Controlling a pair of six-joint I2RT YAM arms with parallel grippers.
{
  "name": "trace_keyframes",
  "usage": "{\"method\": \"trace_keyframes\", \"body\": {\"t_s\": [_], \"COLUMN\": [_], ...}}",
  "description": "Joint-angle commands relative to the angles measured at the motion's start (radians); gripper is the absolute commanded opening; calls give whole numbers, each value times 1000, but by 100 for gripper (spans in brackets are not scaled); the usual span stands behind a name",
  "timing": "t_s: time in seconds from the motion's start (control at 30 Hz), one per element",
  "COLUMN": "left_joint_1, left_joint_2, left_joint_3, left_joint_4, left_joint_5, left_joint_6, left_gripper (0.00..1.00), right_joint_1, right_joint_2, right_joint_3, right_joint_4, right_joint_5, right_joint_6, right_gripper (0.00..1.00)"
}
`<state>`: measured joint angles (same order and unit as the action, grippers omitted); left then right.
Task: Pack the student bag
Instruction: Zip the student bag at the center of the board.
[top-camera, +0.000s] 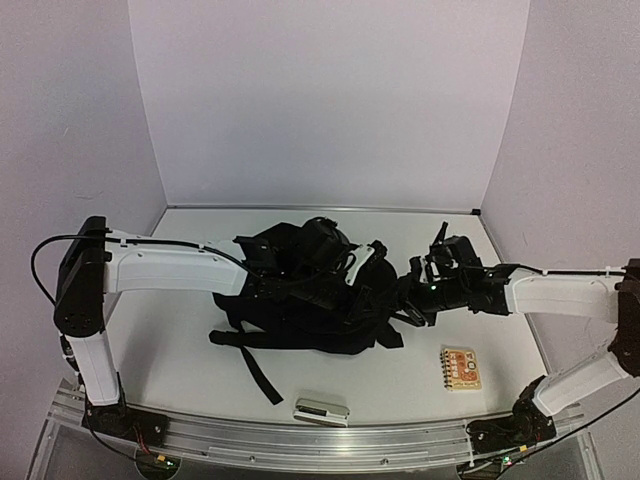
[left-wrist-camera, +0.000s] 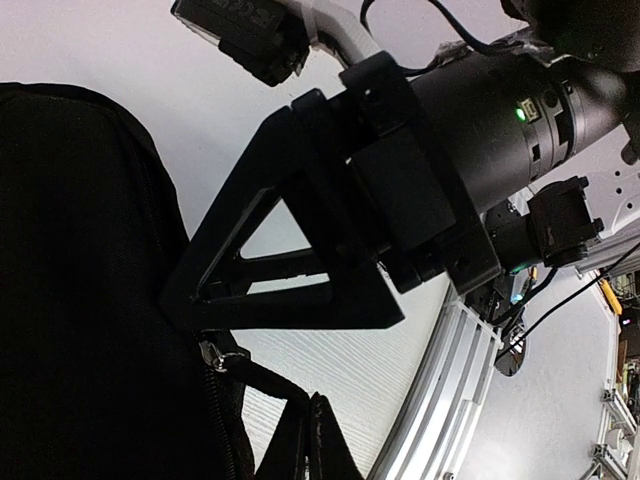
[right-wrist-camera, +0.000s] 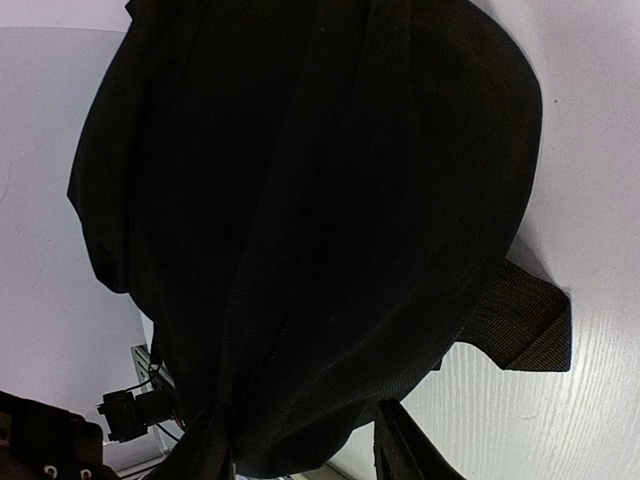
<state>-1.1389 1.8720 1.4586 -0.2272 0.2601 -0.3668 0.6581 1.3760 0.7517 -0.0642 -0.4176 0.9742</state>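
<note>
Bag (top-camera: 300, 320) is soft and floppy, best held by its rim; left gripper (left-wrist-camera: 310, 420) pinches it, right gripper (right-wrist-camera: 305, 435) sits around it, grip unclear.

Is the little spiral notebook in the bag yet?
No, the notebook lies out on the table, to the right of the student bag and apart from it.

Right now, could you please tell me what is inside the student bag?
Nothing inside shows: the student bag appears as black fabric in every view, so its contents are hidden. A notebook lies outside.
</note>
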Motion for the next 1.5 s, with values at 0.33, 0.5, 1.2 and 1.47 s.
{"method": "trace_keyframes", "body": {"t_s": [0.33, 0.5, 1.2, 1.47], "left_joint_1": [-47, -96, -101, -97], "left_joint_2": [2, -35, -215, -218], "left_joint_3": [43, -7, -212, -224], "left_joint_4": [-68, -85, -95, -133], "left_joint_5": [-56, -151, -330, -364], "left_joint_6": [73, 101, 26, 29], "left_gripper": [0, 0, 0, 0], "right_joint_1": [-28, -138, -230, -247], "right_joint_2": [-10, -48, -60, -44], "right_joint_3": [44, 24, 13, 19], "right_joint_4": [110, 111, 93, 91], "right_joint_5": [151, 192, 281, 282], "right_joint_6": [49, 34, 2, -16], "right_gripper": [0, 0, 0, 0]}}
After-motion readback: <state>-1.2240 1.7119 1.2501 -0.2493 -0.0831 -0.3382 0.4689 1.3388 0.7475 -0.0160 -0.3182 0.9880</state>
